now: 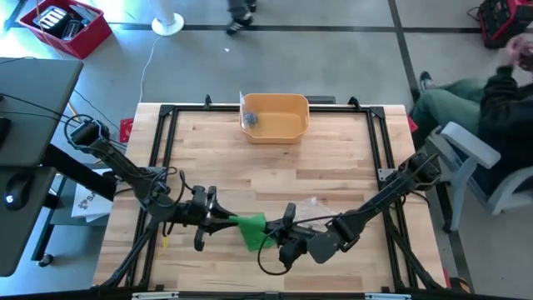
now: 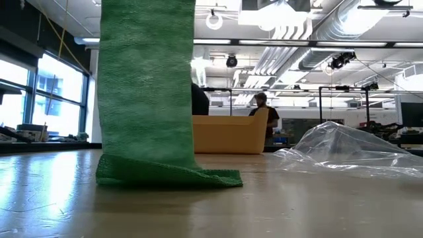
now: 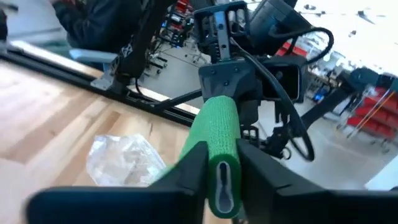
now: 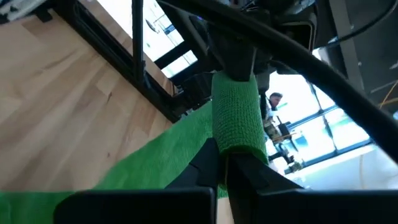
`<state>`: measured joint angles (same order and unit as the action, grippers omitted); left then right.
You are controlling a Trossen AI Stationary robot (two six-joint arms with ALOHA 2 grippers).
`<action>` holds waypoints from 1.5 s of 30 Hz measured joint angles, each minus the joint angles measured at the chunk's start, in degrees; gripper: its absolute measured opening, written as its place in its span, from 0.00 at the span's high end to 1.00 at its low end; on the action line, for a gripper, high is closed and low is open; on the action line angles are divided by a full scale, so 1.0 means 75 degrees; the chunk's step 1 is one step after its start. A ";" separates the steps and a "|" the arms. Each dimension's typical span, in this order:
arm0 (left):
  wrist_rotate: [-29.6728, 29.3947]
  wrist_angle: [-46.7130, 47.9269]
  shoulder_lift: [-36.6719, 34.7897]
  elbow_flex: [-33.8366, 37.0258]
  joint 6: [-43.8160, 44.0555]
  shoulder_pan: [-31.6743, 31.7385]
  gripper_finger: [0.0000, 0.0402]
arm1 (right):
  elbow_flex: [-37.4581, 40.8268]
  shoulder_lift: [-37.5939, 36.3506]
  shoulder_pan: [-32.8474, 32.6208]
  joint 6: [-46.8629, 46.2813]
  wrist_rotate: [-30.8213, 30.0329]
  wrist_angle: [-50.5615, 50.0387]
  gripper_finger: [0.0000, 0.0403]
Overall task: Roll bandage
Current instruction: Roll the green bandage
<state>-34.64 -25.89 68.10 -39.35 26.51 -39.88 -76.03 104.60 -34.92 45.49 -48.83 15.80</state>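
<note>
Both arms reach in over the near half of the wooden table (image 1: 275, 167) and meet at the green bandage (image 1: 250, 227), which sits between them near the table's front edge.

Left gripper (image 1: 218, 220) — comes in from the left side, fingers pointing toward the middle. In the left wrist view its two dark fingers (image 3: 193, 171) stand on either side of the rolled end of the bandage (image 3: 219, 143), pinching it; the roll's layered end shows squeezed into a narrow oval between them.

Right gripper (image 1: 281, 235) — comes in from the right side, facing the left one. In the right wrist view its fingers (image 4: 208, 163) are pressed together on the opposite end of the green roll (image 4: 236, 118), with a loose length of bandage spreading away below it toward the table.

From table height the bandage (image 2: 149, 92) hangs as a wide vertical strip from above the frame, and its lower end lies folded flat on the wood. The roll itself is held up off the surface — only the tail touches the table.

A crumpled clear plastic wrapper (image 2: 344, 149) lies on the table to the right of the strip, apart from it. A yellow bin (image 1: 276, 117) stands at the far edge of the table, well apart from the grippers. A person (image 1: 491, 83) sits beyond the table's right far corner.
</note>
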 joint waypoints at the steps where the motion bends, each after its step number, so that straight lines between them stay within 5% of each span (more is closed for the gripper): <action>1: 0.0009 0.0000 0.0000 0.0000 -0.0190 0.0006 0.88 | 0.0000 0.0000 0.0000 -0.0163 0.0001 -0.0004 0.99; 4: -0.0015 -0.0006 -0.0003 0.0002 -0.0841 -0.0039 0.96 | 0.0000 0.0000 0.0000 -0.0555 -0.0034 -0.0024 0.96; 9: -0.0227 -0.0038 -0.0001 0.0000 -0.1990 -0.0213 0.95 | 0.0000 -0.0120 0.0001 -0.1291 -0.0031 -0.0183 0.81; 18: -0.0227 -0.0096 -0.0011 -0.0008 -0.3814 -0.0548 0.94 | 0.0000 -0.0892 0.0021 -0.4619 0.1021 -0.2134 0.55; 28: -0.0896 0.0290 -0.0012 -0.0017 -0.6991 -0.1130 0.94 | 0.0000 -0.0957 0.0047 -0.6721 0.2111 -0.2437 0.53; 34: -0.1669 0.0335 -0.0009 -0.0017 -0.7892 -0.1451 0.94 | -0.0005 -0.0907 -0.0061 -0.6896 0.2587 -0.1424 0.53; 45: -0.1932 0.0334 -0.0009 -0.0017 -0.8173 -0.1565 0.94 | -0.0009 -0.0250 0.0314 -0.7524 0.2997 -0.0141 0.53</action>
<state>-49.12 -23.39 68.03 -39.48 -34.79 -51.62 -76.09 102.72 -32.56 -10.94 -26.35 14.75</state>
